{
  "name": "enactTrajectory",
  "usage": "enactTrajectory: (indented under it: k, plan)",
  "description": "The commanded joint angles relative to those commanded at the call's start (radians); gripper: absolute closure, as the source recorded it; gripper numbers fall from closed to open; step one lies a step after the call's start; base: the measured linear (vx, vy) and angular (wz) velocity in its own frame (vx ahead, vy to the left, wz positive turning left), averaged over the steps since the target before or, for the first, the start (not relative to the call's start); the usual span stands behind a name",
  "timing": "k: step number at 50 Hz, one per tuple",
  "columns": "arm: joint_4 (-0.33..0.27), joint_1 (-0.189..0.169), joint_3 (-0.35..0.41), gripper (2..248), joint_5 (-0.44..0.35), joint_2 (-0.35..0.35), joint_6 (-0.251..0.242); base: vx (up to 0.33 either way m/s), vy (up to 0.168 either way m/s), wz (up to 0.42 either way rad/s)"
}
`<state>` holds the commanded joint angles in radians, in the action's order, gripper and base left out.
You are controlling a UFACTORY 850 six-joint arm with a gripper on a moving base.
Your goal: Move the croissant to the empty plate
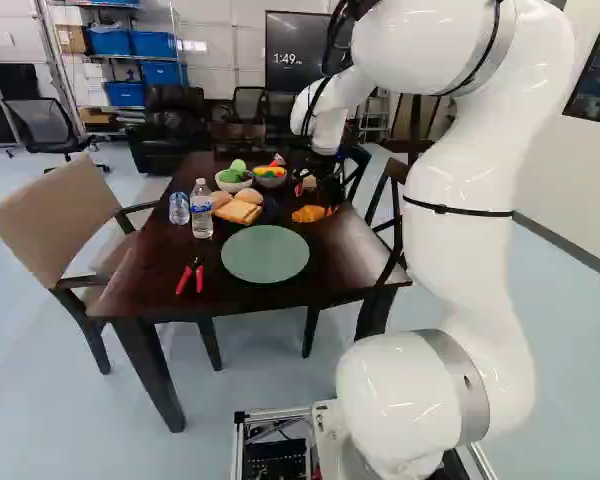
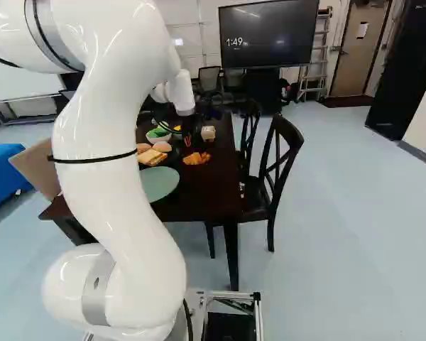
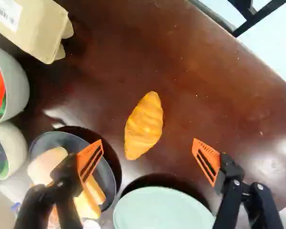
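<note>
And there's the one croissant (image 1: 308, 214), on the table (image 1: 155, 275), mid-frame in the left base view! One green plate (image 1: 265, 254) just lower left, two bowls (image 1: 270, 183) upper left, two bottles (image 1: 202, 212) farther left. Gripper (image 1: 317, 197): two fingers, wide apart, croissant ahead!

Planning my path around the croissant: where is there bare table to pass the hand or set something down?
Bare table runs from the croissant to the edge by the dark chairs; a strip also lies between the green plate and the near edge. Crowded: the croissant's other side, with the dark plate of bread, two bowls and the tan box.
</note>
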<state>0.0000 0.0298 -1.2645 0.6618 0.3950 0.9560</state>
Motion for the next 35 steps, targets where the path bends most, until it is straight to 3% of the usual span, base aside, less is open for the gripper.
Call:
enactTrajectory:
  k: [35]
  plan:
    - [0.000, 0.000, 0.000, 3, 0.000, 0.000, 0.368, 0.000, 0.000, 0.000]
